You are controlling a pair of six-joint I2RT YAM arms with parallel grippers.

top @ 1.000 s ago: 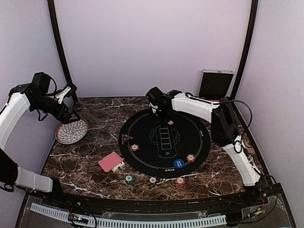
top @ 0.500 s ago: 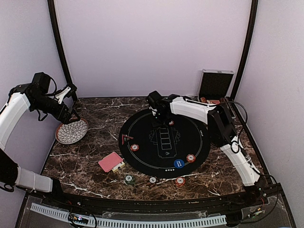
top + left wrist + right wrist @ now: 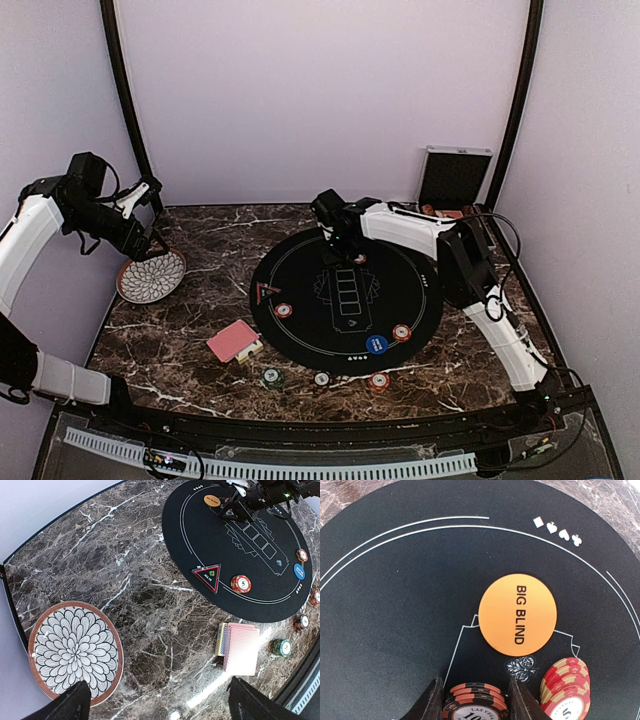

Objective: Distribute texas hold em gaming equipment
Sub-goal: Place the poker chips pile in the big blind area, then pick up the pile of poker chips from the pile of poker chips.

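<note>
My right gripper (image 3: 340, 254) is low over the far side of the round black mat (image 3: 300, 330). In the right wrist view its fingers (image 3: 432, 704) close on a short stack of black-and-orange chips (image 3: 476, 700) standing on the mat. A red chip stack (image 3: 566, 690) and the orange BIG BLIND disc (image 3: 517, 614) lie beside it. Red-backed cards (image 3: 233, 341) lie left of the mat and also show in the left wrist view (image 3: 241, 647). Short chip stacks and a blue disc sit on and near the mat's front edge: the stacks are red (image 3: 284, 310), black, green (image 3: 271, 377). My left gripper (image 3: 155, 240) is open and empty, high over the plate.
A patterned white plate (image 3: 150, 277) sits at the far left and also shows in the left wrist view (image 3: 116, 645). A silver case (image 3: 455, 177) stands at the back right. A triangular ALL IN marker (image 3: 209, 575) lies on the mat's left edge.
My right arm has shifted a little; the gripper edged slightly toward the right over the mat's far side. My left arm has not moved.
</note>
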